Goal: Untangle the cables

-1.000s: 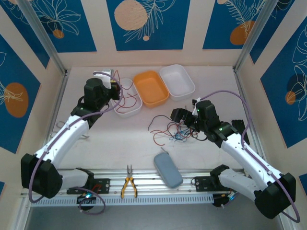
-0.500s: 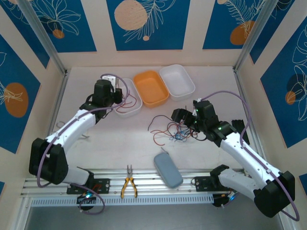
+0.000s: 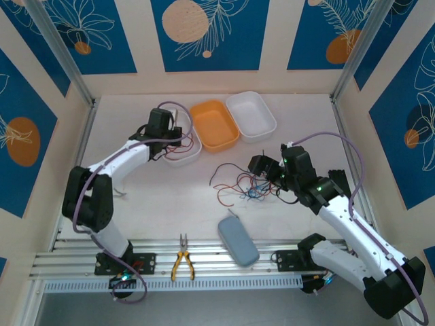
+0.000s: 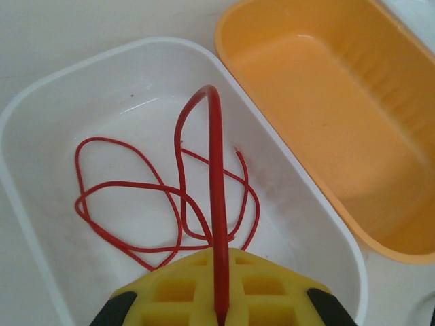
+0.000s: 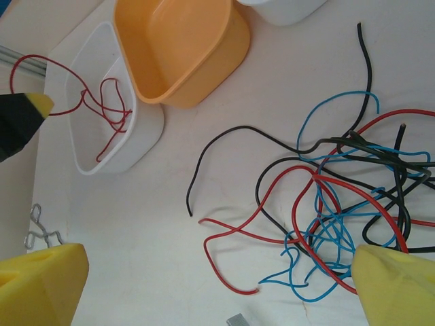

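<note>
Left gripper [image 4: 221, 299], clenched on a red cable [image 4: 216, 170] whose loops lie in the white tray [image 4: 41, 109] beneath it. Right gripper [image 5: 217, 272], jaws spread, hovers above the tangle [image 5: 340, 204] of red, black and blue cables on the worktop [image 5: 136, 204]: seemingly one strand sorted, most remaining.

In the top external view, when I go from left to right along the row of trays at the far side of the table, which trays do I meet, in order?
A white tray holding a red cable → orange tray → second white tray.
</note>
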### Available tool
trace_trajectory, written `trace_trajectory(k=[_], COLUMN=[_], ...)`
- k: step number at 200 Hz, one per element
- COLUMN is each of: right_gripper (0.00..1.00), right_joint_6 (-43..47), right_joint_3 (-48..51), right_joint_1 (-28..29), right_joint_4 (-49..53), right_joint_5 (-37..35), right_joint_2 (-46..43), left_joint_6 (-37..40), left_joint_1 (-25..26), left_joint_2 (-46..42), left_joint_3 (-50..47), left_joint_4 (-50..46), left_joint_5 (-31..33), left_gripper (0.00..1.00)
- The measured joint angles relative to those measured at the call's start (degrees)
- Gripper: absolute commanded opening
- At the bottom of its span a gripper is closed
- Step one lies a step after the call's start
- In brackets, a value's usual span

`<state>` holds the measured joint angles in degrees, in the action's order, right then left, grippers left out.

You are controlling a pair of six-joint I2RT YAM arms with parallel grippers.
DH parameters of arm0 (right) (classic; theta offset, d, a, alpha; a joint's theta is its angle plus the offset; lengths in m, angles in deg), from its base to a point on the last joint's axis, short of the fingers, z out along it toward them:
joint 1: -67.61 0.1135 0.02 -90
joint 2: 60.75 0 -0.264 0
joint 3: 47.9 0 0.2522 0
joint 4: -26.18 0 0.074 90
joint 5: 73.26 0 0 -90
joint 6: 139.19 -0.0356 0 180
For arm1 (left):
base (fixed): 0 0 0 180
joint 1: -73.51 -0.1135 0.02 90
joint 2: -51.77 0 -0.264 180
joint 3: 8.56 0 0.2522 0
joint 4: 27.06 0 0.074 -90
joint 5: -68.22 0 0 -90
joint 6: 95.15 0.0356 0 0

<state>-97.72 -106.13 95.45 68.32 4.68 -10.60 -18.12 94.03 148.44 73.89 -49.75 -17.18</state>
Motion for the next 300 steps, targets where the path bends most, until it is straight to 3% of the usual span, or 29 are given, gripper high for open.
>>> trace_trajectory(k=[140, 183, 207, 248, 300], right_gripper=[0.99, 0.99, 0.99, 0.99, 0.99], right_joint_6=[-0.02, -0.02, -0.02, -0.22, -0.24], right_joint_3=[0.00, 0.00, 0.00, 0.04, 0.35], right_joint_1=[0.00, 0.00, 0.00, 0.00, 0.00], right_joint_4=[1.31, 1.40, 1.92, 2.82, 3.02], right_joint_5=[-0.87, -0.90, -1.22, -1.73, -2.16], right_joint_2=[-0.17, -0.17, -0.17, -0.15, 1.22], left_joint_6=[4.13, 4.39, 4.42, 3.80, 3.52], left_joint_1=[-0.04, -0.04, -0.04, -0.04, -0.04], left_joint_2=[16.59, 17.94, 17.92, 15.78, 5.95], left_joint_3=[8.96, 8.98, 9.27, 9.25, 8.98], left_joint_4=[-5.33, -6.05, -6.69, -7.89, -8.26], left_joint_5=[-4.63, -5.46, -5.81, -6.29, -6.45], left_gripper=[0.00, 0.08, 0.19, 0.49, 0.70])
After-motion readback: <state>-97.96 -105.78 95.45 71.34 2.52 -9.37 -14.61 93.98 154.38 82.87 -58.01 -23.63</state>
